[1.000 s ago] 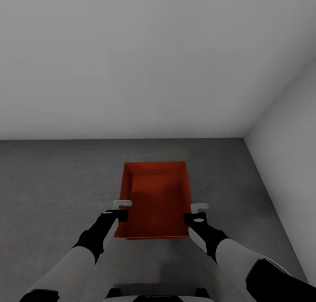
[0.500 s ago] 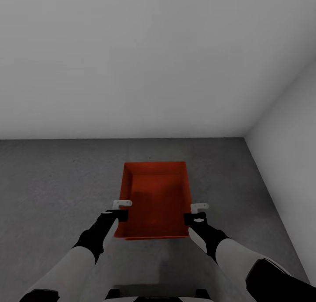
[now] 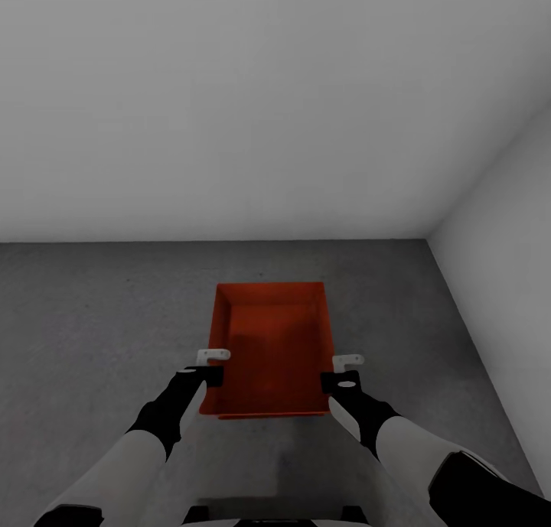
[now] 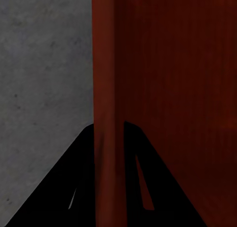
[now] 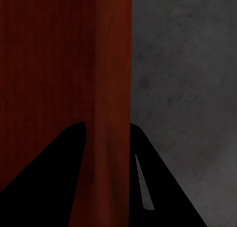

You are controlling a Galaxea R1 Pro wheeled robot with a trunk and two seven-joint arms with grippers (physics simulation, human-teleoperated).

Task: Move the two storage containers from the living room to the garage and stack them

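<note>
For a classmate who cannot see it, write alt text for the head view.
An orange-red storage container is held between two robot arms, the left gripper on its left wall and the right gripper on its right wall. Below lies a dark grey concrete floor, which meets plain pale walls at a corner.

Head overlooking; 2 wrists close on container (image 3: pixel 269 349) walls.

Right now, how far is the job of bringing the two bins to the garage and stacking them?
Done: both orange-red open-topped rectangular bins have reached the room with pale grey walls and dark grey concrete floor. In hand: the left pincer and right pincer each clamp a side wall of one; it is above the other. Left: set it down on the other bin, then release it.
</note>
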